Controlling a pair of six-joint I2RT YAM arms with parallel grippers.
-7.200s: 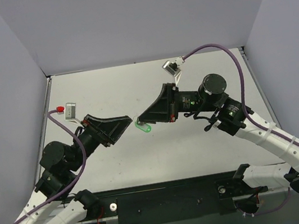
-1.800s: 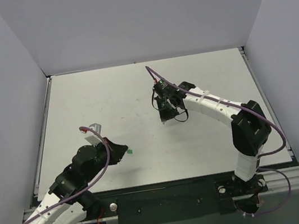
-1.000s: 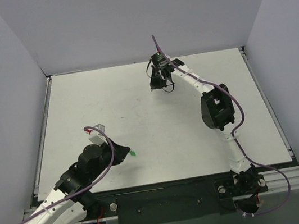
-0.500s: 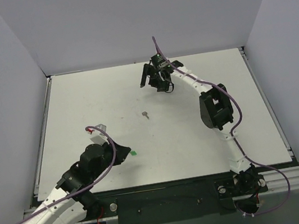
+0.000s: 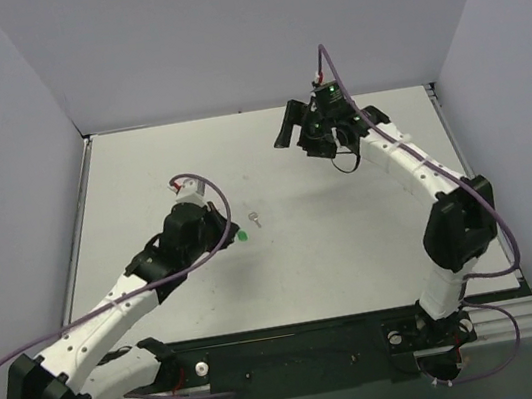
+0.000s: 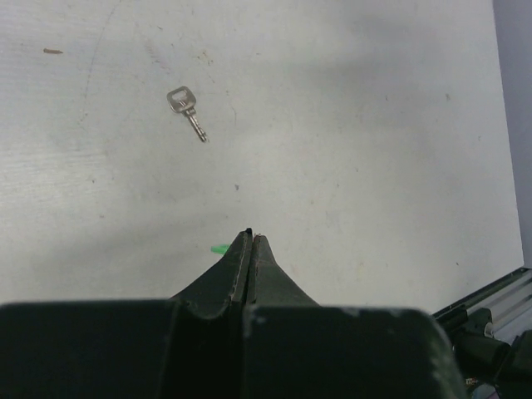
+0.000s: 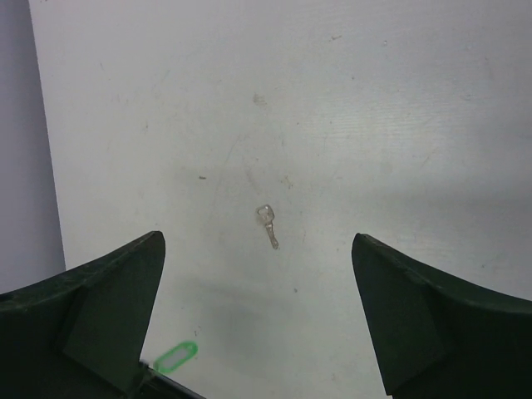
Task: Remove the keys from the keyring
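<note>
The key [image 5: 255,221] lies flat and alone on the white table, a tiny silver-grey piece also seen in the left wrist view [image 6: 187,112] and the right wrist view [image 7: 268,224]. The keyring [image 5: 241,234], a bright green oval tag [image 7: 176,357], hangs at the tip of my left gripper [image 5: 230,232], just left of the key and apart from it. That gripper [image 6: 251,236] is shut, with only a green sliver [image 6: 219,248] showing beside its fingers. My right gripper [image 5: 302,133] hovers wide open at the back of the table; between its fingers [image 7: 258,239] is nothing.
Grey walls close in the table [image 5: 354,246] on the left, back and right. The right arm's purple cable [image 5: 392,134] loops above its forearm. A black rail [image 5: 301,356] runs along the near edge between the arm bases.
My right gripper opened and the key dropped onto the table; that arm then swung right. My left gripper carried the green keyring away from the near edge, up beside the key.
</note>
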